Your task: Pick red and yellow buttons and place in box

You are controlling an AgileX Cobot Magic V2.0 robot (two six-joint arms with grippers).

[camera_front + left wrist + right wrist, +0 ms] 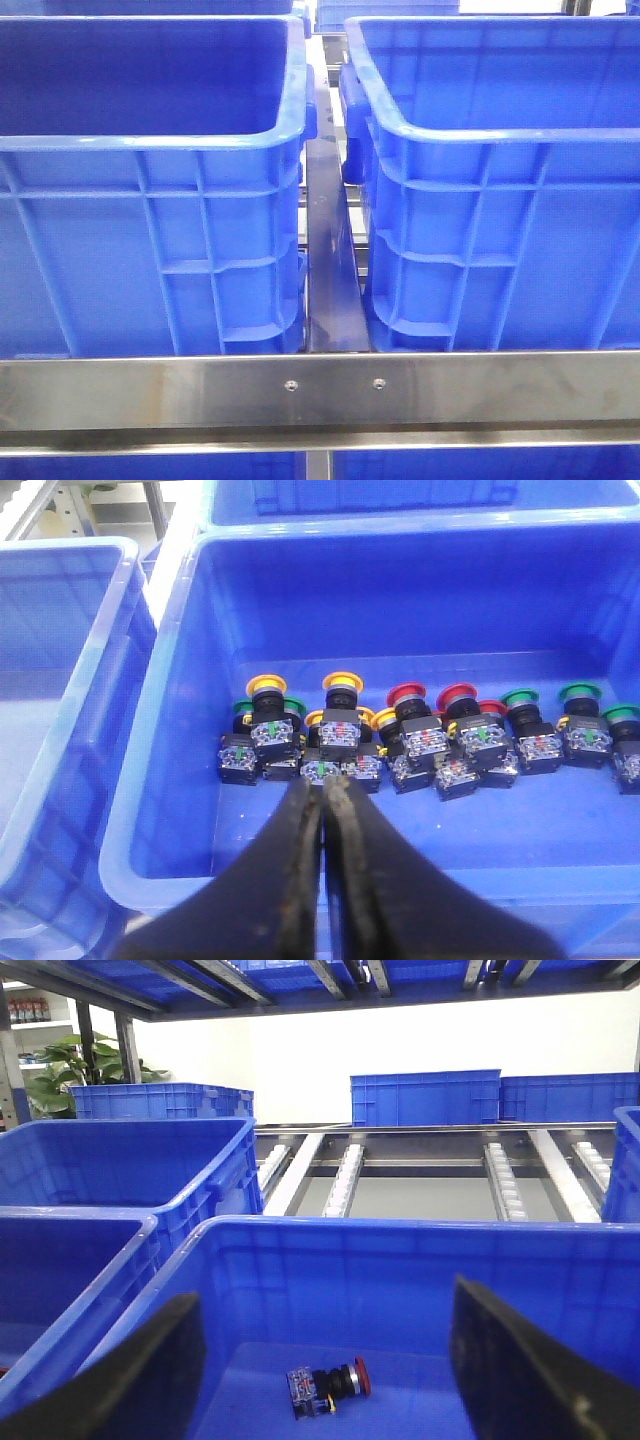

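Buttons (420, 735) in blue crate (180, 680); no legible writing; left gripper (326, 795) closed.

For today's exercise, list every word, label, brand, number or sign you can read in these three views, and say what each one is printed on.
None can be read.
The blue crates show no print.
The push buttons carry small contact-block markings, too tiny and blurred to read.
The lone red button has a blurred label.
The shelf items are unreadable.

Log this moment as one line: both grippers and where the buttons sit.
left gripper: shut, empty, above the mixed push buttons in blue plastic crate | right gripper: open, empty | one red-capped button lies in its crate
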